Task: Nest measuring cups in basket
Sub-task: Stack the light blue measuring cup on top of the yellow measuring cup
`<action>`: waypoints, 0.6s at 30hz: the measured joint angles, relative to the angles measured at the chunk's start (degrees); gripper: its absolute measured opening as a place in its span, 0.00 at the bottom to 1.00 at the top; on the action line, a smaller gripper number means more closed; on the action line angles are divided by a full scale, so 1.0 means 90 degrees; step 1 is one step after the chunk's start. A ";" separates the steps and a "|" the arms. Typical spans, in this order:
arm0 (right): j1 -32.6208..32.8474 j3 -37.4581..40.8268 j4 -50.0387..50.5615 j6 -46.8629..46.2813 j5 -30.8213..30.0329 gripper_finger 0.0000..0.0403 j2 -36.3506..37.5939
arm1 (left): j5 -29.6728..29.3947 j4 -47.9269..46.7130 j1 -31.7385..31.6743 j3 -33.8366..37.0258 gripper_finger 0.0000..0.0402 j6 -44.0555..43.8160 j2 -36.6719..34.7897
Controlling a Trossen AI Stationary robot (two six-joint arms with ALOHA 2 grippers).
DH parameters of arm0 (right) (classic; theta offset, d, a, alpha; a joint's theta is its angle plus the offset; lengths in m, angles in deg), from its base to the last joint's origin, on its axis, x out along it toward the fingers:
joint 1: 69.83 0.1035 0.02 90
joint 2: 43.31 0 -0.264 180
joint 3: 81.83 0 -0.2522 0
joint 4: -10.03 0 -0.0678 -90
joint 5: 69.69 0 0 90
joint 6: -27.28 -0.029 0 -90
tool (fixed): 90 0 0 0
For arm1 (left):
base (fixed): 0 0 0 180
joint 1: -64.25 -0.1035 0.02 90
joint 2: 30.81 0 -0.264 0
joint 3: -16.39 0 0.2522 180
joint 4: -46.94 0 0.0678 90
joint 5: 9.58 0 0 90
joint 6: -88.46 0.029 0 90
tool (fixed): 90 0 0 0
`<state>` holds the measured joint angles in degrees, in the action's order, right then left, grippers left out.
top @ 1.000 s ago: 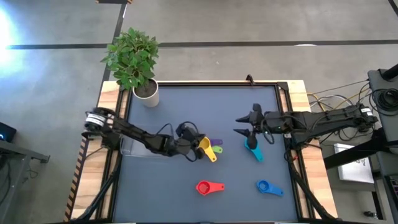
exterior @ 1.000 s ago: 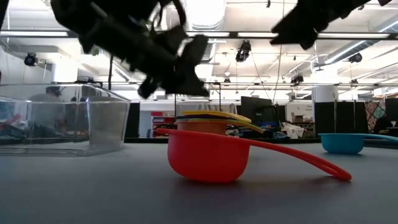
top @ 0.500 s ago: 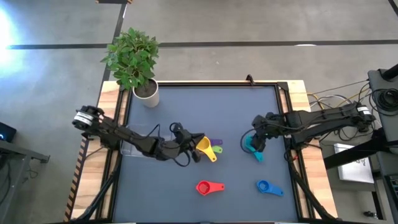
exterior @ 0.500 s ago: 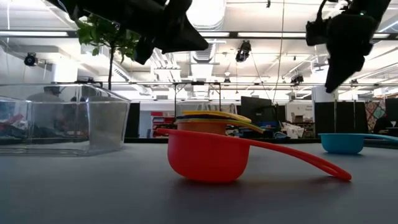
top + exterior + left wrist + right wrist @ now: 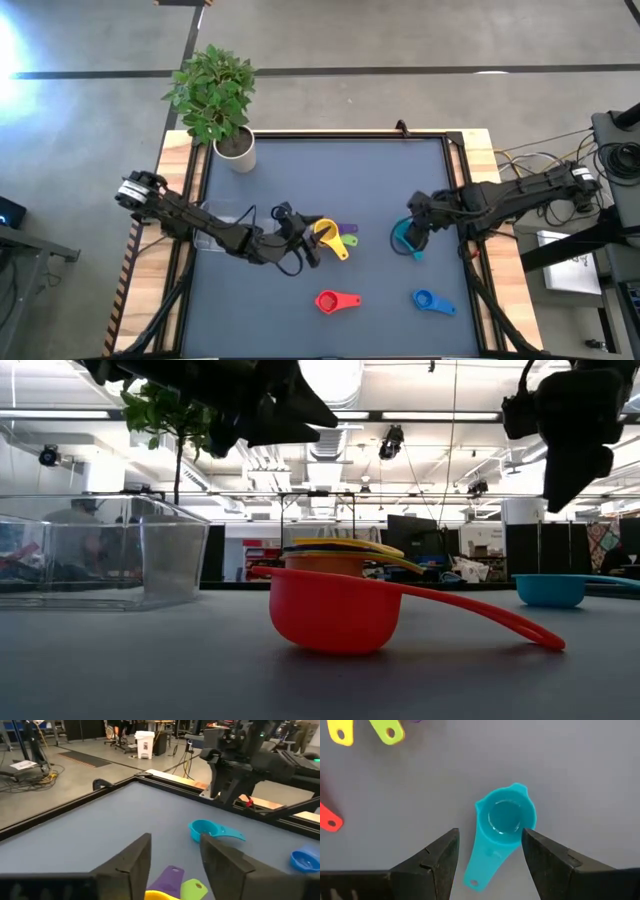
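**Right arm poised over the teal cup**

The right gripper (image 5: 412, 236) hangs above the teal cup (image 5: 501, 829) toward the table's (image 5: 330, 175) right edge, fingers parted and empty, straddling the bowl. A good pick likely means descending squarely and pinching the rim or handle root without tipping it. The left gripper (image 5: 304, 240) hovers beside the stacked cups (image 5: 335, 238) mid-table, fingers apart, nothing between them. The clear basket (image 5: 95, 550) by the left edge appears empty. The red cup (image 5: 335, 300) and the blue cup (image 5: 432, 301) lie near the front edge.

free: bare mat around teal cup (image 5: 505, 822) | blocked: nested cup stack (image 5: 333, 236) beside left pincer (image 5: 305, 240)
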<state>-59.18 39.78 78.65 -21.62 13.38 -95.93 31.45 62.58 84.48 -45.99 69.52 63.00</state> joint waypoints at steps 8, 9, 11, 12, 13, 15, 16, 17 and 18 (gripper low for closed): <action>0.0384 0.0086 0.0030 -0.0435 -0.0071 0.65 -0.0043 | 0.0000 -0.0109 0.0001 0.0000 0.45 0.0068 -0.0009; 0.0390 0.0105 0.0051 -0.0496 -0.0069 0.69 -0.0059 | 0.0000 -0.0115 0.0011 0.0000 0.45 0.0103 -0.0019; 0.0390 0.0148 0.0064 -0.0628 -0.0069 0.75 -0.0143 | 0.0000 -0.0187 0.0036 0.0002 0.45 0.0176 -0.0084; 0.0390 0.0176 0.0061 -0.0664 -0.0069 0.77 -0.0195 | -0.0002 -0.0276 0.0060 0.0002 0.45 0.0211 -0.0148; 0.0388 0.0208 0.0065 -0.0734 -0.0068 0.80 -0.0259 | -0.0014 -0.0393 0.0082 0.0002 0.45 0.0216 -0.0234; 0.0388 0.0268 0.0069 -0.0836 -0.0064 0.85 -0.0371 | -0.0090 -0.0675 0.0141 0.0033 0.45 0.0111 -0.0403; 0.0388 0.0303 0.0069 -0.0902 -0.0065 0.87 -0.0431 | -0.0201 -0.0827 0.0167 0.0084 0.45 0.0028 -0.0466; 0.0388 0.0338 0.0075 -0.0954 -0.0064 0.89 -0.0486 | -0.0362 -0.0901 0.0191 0.0158 0.45 -0.0048 -0.0507; 0.0388 0.0376 0.0077 -0.0995 -0.0063 0.90 -0.0542 | -0.0524 -0.0913 0.0208 0.0269 0.45 -0.0109 -0.0545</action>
<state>-55.70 43.17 79.35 -30.58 12.81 -100.80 26.73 54.36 86.35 -43.57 68.53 58.09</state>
